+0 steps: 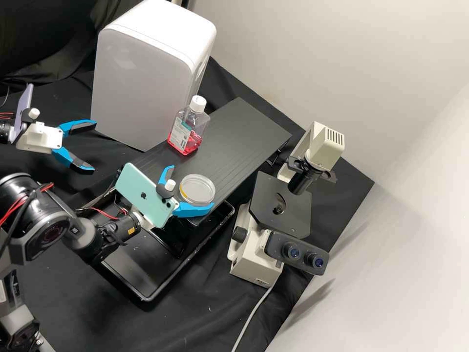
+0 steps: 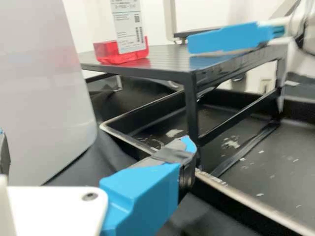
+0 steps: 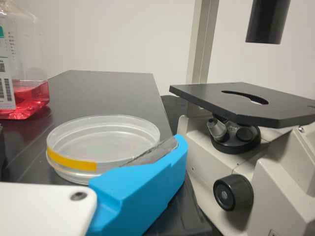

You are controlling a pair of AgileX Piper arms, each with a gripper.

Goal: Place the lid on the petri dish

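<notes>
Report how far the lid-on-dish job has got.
Looks done: the clear round plastic petri dish with a yellow strip sits on the black raised platform, seemingly lidded, though the seam is unclear. In hand: nothing; the right gripper is open, a blue finger on each side of the dish; the left gripper is open beside the white rounded box. Left: probably drawing the right arm clear.
</notes>
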